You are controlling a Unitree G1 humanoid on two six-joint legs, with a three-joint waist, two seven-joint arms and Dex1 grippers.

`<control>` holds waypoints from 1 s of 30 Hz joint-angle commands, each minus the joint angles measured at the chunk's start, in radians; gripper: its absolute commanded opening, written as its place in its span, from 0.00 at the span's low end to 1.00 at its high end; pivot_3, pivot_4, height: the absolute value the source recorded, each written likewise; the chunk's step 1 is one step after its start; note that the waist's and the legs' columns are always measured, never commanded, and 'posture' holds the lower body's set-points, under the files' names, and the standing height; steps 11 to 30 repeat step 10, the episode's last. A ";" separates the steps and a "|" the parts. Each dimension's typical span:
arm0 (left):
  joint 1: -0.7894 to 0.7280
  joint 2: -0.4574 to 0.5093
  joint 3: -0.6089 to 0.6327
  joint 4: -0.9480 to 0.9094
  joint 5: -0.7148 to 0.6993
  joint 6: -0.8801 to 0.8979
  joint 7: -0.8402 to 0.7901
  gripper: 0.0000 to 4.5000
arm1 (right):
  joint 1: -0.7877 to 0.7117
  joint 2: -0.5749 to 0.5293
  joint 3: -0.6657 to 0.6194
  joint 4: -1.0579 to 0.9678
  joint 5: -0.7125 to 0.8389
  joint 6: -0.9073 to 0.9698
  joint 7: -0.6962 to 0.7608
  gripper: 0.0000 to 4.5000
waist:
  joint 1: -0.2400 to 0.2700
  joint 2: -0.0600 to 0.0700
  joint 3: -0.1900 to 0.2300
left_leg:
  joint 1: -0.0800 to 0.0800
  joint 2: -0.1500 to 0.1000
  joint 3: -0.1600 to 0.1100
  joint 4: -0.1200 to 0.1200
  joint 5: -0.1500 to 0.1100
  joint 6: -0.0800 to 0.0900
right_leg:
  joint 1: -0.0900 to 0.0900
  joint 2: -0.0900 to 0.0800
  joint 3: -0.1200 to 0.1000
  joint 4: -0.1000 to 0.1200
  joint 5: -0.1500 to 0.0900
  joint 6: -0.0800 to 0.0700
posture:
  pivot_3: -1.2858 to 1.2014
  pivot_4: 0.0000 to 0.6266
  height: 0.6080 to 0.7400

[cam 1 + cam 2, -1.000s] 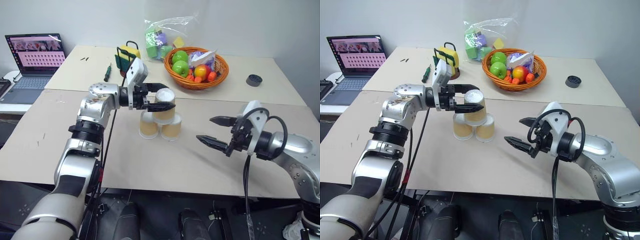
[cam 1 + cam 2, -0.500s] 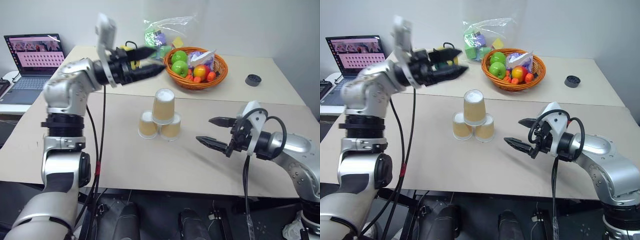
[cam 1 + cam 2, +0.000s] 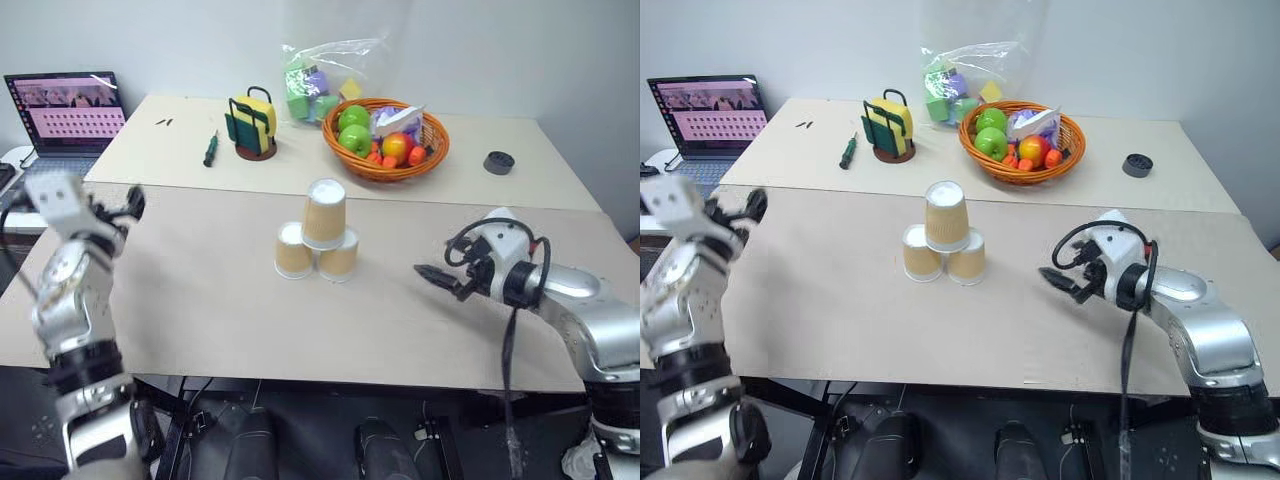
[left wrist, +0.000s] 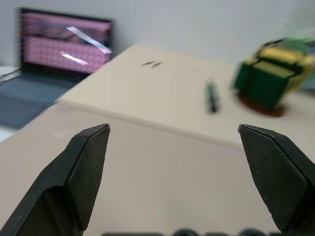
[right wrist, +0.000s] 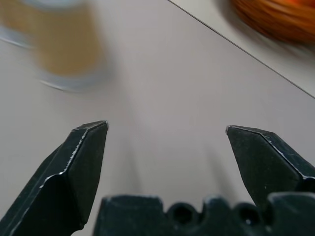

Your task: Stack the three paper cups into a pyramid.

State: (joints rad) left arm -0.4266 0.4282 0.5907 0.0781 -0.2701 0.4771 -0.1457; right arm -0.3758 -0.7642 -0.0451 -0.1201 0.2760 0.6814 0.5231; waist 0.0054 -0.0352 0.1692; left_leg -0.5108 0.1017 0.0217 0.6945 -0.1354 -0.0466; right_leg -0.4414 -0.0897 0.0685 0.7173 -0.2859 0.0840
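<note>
We see the three paper cups (image 3: 318, 238) standing as a finished pyramid near the middle of the counter (image 3: 200, 300): two cups sit upside down side by side and touching, and the third rests upside down on top of them, bridging the pair, its white base facing up. Taking the pyramid as our landmark, the left tool (image 4: 172, 167) is well apart from it toward the counter's left edge, raised above the surface, its two black fingers spread wide with nothing between them; through its wrist camera we look past the fingertips (image 4: 93, 142) at bare counter, a green-handled screwdriver (image 3: 211, 148) and a green and yellow holder (image 3: 250, 124). The right tool (image 3: 432, 275) sits to the right of the pyramid, clear of the cups and near the counter surface, its fingers also spread wide and empty, with some of the cups blurred ahead of it in its wrist view. Behind the pyramid lies an orange wicker basket (image 3: 340, 160) of fruit, with a clear bag of coloured blocks (image 3: 315, 80) just behind that. A small black round object (image 3: 497, 162) lies behind and to the right of the pyramid, and an open laptop (image 3: 62, 110) stands far to the left and behind.
</note>
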 commanded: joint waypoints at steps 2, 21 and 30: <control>0.089 -0.049 0.018 -0.086 -0.004 -0.084 0.062 1.00 | -0.104 0.142 -0.030 0.185 -0.153 -0.122 -0.278 1.00 | 0.007 0.000 0.000 | 0.000 0.000 0.000 0.000 0.000 0.000 | 0.000 0.000 0.000 0.000 0.000 -0.001 | 0.52 0.24 0.40; 0.108 -0.062 0.016 -0.016 -0.008 -0.178 0.089 1.00 | -0.117 0.351 -0.187 0.326 -0.142 -0.268 -0.513 1.00 | 0.014 0.000 0.000 | -0.007 0.000 0.000 0.001 0.000 0.000 | -0.006 0.000 0.000 0.001 0.001 0.002 | 0.52 0.24 0.40; 0.108 -0.062 0.016 -0.016 -0.008 -0.178 0.089 1.00 | -0.117 0.351 -0.187 0.326 -0.142 -0.268 -0.513 1.00 | 0.014 0.000 0.000 | -0.007 0.000 0.000 0.001 0.000 0.000 | -0.006 0.000 0.000 0.001 0.001 0.002 | 0.52 0.24 0.40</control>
